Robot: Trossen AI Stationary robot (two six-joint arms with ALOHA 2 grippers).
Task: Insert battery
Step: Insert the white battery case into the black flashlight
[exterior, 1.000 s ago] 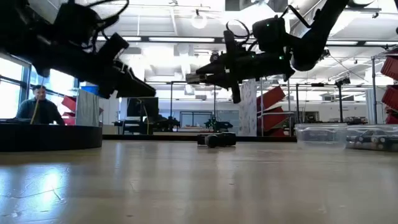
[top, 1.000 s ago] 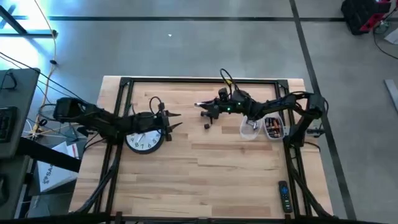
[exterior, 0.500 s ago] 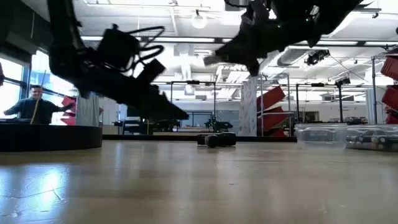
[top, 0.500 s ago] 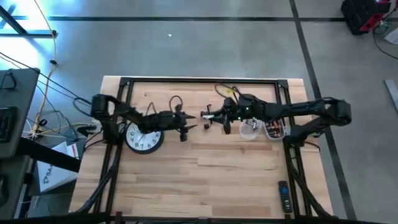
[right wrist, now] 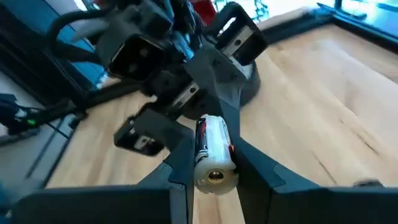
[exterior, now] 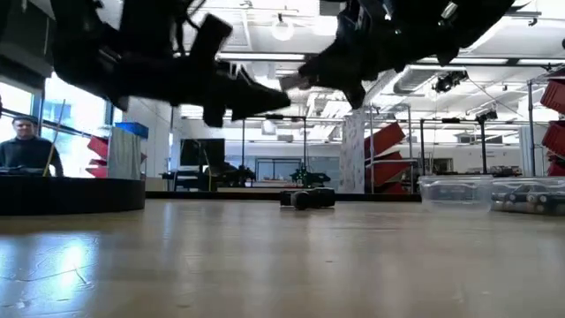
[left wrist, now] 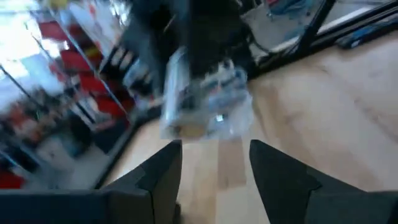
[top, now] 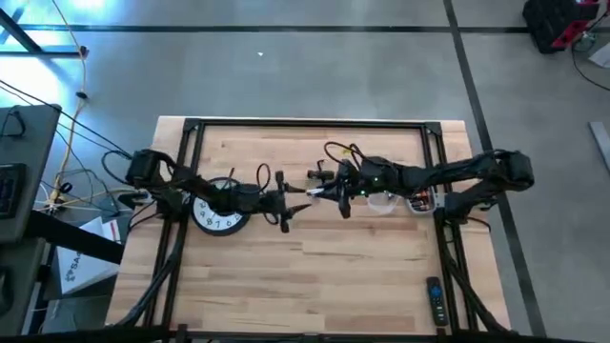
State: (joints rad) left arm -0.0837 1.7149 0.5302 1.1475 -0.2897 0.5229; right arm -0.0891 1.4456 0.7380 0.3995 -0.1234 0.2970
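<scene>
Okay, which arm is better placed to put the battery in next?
The left arm. The right end effector already grips the battery between its fingers, above the table's middle. The left end effector is open and empty, close opposite it, clear of the clock.

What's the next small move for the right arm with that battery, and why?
Probably ease the right gripper toward the left gripper. It is shut on the battery above the table's middle, and the left one faces it open, close by, likely set for a handover.
</scene>
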